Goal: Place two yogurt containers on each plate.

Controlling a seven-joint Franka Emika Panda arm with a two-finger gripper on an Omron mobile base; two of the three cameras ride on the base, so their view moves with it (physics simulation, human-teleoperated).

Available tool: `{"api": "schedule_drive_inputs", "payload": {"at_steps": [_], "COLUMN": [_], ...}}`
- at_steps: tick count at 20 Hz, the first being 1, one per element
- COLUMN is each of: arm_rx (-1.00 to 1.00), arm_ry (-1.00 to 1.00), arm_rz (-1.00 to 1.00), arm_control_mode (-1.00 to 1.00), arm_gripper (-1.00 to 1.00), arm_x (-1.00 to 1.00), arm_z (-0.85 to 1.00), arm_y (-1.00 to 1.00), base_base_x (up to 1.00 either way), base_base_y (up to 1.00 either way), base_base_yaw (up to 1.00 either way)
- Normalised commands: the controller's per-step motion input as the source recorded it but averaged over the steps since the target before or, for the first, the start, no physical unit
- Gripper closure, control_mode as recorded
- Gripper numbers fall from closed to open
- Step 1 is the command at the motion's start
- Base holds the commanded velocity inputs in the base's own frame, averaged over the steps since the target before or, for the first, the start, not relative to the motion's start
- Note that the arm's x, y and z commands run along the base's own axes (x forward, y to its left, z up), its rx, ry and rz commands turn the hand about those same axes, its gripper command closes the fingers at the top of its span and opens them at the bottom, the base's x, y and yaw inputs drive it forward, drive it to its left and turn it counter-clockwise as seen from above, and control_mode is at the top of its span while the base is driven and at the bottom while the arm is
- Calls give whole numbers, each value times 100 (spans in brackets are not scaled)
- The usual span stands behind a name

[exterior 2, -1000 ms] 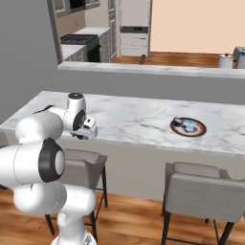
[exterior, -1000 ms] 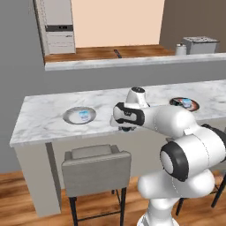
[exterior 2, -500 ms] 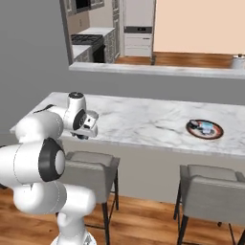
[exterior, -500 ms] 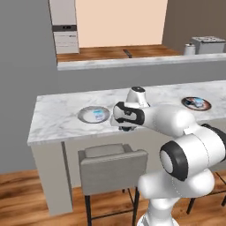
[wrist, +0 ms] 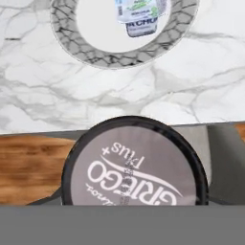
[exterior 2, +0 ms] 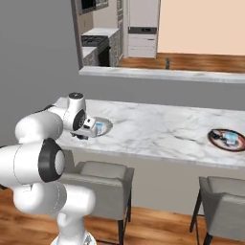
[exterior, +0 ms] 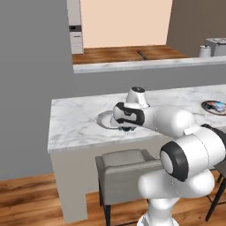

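My gripper [exterior: 127, 126] is shut on a dark round yogurt container with a pale "Griego Plus" lid [wrist: 135, 170]. It hangs over the counter's front edge, just short of the silver-grey plate [wrist: 72, 42]. A light blue and white yogurt container [wrist: 139, 14] lies on that plate. From the right base view the gripper [exterior 2: 85, 131] sits at the near left rim of the same plate [exterior 2: 107, 126], beside the blue cup [exterior 2: 99, 128]. The plate with the reddish-brown rim [exterior 2: 216, 141] lies far to the right with small cups on it. My fingertips are hidden behind the held cup.
The marble counter [exterior: 75, 126] ends at its left corner close to the grey plate. Grey stools [exterior: 126, 162] [exterior 2: 103, 173] stand under the front edge, one straight below the gripper. A raised ledge [exterior: 145, 66] runs behind the counter.
The base has driven left, so the whole scene has slid right in both base views. The gripper, still holding the dark cup, now stands closer to the silver-grey plate.
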Motion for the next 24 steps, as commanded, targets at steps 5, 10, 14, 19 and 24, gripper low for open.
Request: {"api": "schedule_drive_inputs", "payload": {"at_steps": [5, 10, 14, 19, 24], "arm_rx": [0, 0, 0, 0, 0], "arm_ry": [0, 0, 0, 0, 0], "arm_rz": [0, 0, 0, 0, 0], "arm_control_mode": [100, 100, 100, -100, -100], "arm_gripper": [100, 100, 100, 100, 100], "arm_x": [0, 0, 0, 68, 95], "arm_z": [0, 0, 0, 0, -4], "arm_y": [0, 0, 0, 1, 2], "base_base_x": [44, 48, 59, 12, 0], "base_base_y": [46, 34, 8, 1, 0], "base_base_yaw": [0, 0, 0, 0, 0]}}
